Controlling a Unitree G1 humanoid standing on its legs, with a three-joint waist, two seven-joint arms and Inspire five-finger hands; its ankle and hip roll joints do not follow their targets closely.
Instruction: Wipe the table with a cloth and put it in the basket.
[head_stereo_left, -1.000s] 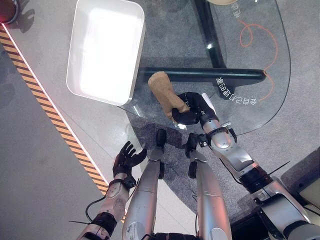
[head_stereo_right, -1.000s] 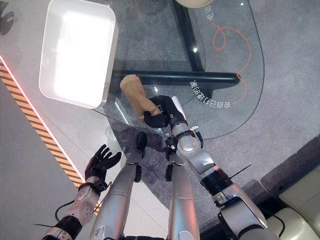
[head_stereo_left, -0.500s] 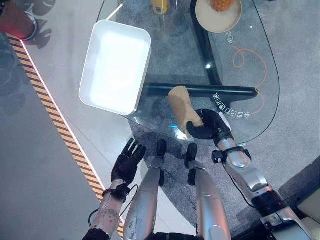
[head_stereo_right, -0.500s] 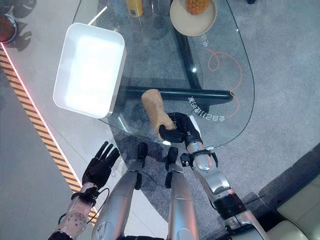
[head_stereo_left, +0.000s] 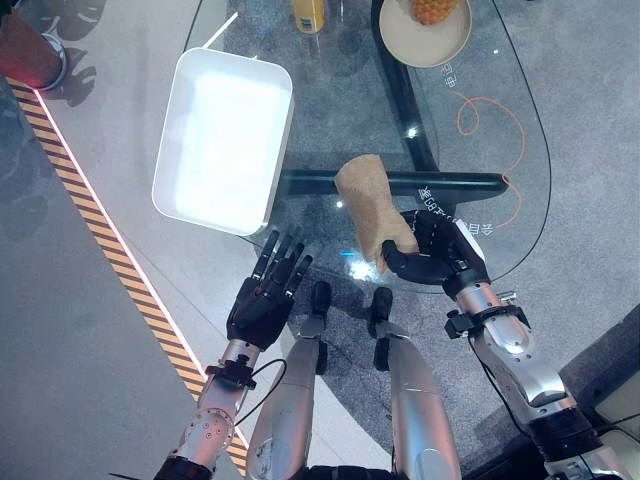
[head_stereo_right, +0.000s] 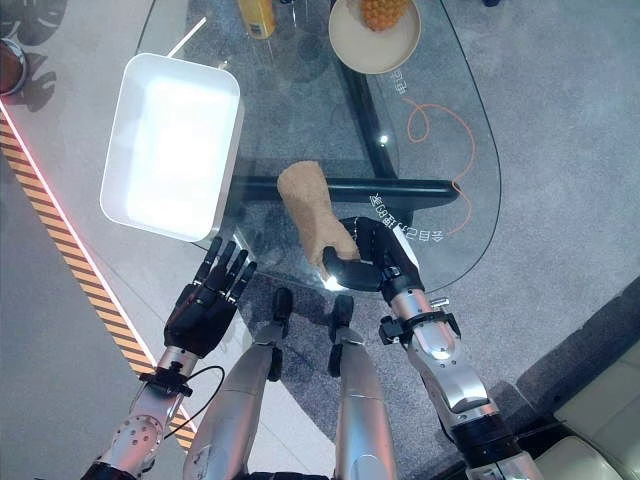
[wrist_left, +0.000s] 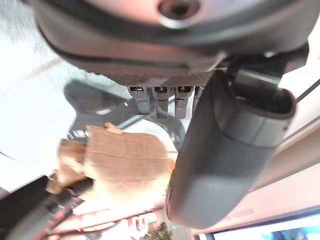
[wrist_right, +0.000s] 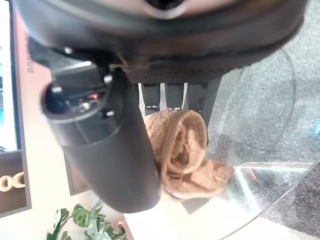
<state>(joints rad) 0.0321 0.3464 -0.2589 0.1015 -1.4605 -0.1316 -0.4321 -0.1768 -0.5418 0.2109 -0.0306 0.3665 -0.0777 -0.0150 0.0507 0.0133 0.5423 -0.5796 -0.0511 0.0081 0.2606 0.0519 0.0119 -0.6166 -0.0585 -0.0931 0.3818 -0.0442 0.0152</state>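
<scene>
The brown cloth (head_stereo_left: 372, 207) is squeezed in the right hand (head_stereo_left: 432, 255) over the glass desk (head_stereo_left: 500, 120). The left hand (head_stereo_left: 266, 296) is spread, near the white basket (head_stereo_left: 222, 135).

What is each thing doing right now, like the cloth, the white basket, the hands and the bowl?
cloth: bunched, gripped at one end, hanging above the glass table
right hand: fingers curled round the cloth
left hand: open, fingers straight, holding nothing
basket: upright on the table, empty
bowl: upright, with a yellow fruit inside
</scene>
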